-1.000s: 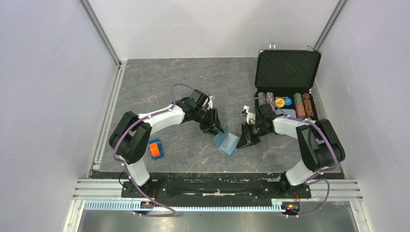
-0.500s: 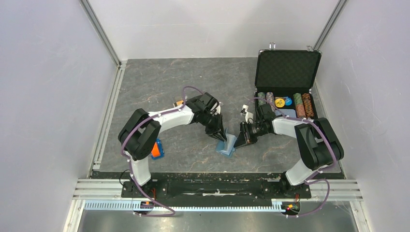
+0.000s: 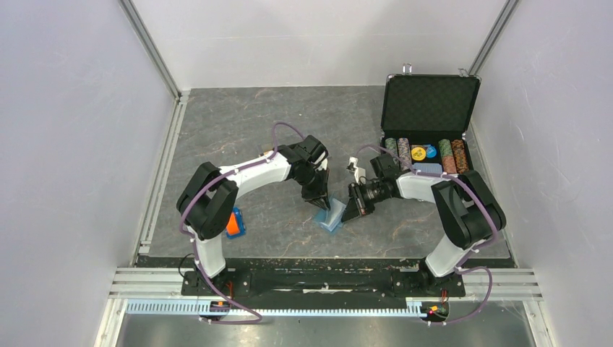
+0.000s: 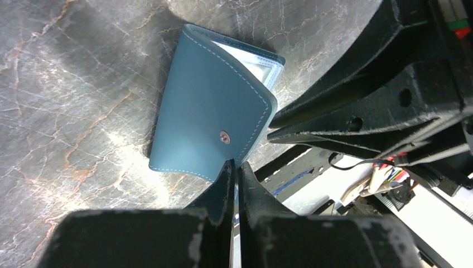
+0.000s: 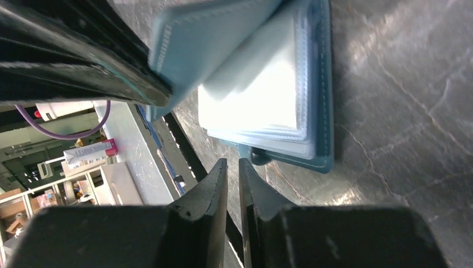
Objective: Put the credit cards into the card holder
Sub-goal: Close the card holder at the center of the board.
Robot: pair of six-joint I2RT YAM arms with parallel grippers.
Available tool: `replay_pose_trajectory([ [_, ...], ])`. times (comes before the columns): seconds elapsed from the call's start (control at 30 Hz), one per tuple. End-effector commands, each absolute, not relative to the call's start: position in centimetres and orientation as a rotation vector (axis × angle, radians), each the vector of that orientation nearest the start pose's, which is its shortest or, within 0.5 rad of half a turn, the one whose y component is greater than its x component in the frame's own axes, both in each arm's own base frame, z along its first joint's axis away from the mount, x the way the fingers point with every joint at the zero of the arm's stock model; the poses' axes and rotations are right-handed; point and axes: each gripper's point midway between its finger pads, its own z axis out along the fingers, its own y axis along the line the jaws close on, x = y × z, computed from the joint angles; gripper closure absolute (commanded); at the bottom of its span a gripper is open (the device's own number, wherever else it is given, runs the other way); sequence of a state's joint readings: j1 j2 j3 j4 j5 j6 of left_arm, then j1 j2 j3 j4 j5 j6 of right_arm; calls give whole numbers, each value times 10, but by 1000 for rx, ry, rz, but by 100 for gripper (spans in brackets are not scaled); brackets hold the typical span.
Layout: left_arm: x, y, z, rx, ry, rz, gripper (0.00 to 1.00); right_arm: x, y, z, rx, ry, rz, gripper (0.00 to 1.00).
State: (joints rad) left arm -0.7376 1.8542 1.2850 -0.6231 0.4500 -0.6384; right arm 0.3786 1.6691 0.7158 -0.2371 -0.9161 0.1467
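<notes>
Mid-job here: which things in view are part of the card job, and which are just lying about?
Job: card holder, left pincer pinching its cover, right pincer. No credit cards clearly visible.
Lying about: black chip case, orange-and-blue block.

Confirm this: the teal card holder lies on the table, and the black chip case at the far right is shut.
One thing is wrong: the black chip case is open, lid raised and chips showing, as the top external view shows. The teal card holder does lie on the table.
</notes>
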Motion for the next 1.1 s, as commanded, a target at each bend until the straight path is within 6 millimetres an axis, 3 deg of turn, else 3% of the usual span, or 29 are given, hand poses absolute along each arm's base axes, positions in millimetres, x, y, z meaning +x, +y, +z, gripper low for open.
replay_pose_trajectory([
  [0.0, 228, -318, 65, 320, 2964, -750, 98, 207, 243, 43, -710, 2549, 1383, 87],
  [0.23, 232, -317, 66, 314, 2966, -745, 98, 210, 242, 27, -767, 2606, 1253, 80],
  [0.47, 230, -311, 64, 334, 2976, -714, 98, 237, 234, 34, -676, 2591, 1077, 57],
  [0.9, 228, -313, 60, 354, 2990, -728, 98, 252, 222, 37, -616, 2550, 1055, 57],
  [1.07, 229, -313, 60, 349, 2987, -723, 98, 243, 230, 34, -617, 2550, 1159, 56],
])
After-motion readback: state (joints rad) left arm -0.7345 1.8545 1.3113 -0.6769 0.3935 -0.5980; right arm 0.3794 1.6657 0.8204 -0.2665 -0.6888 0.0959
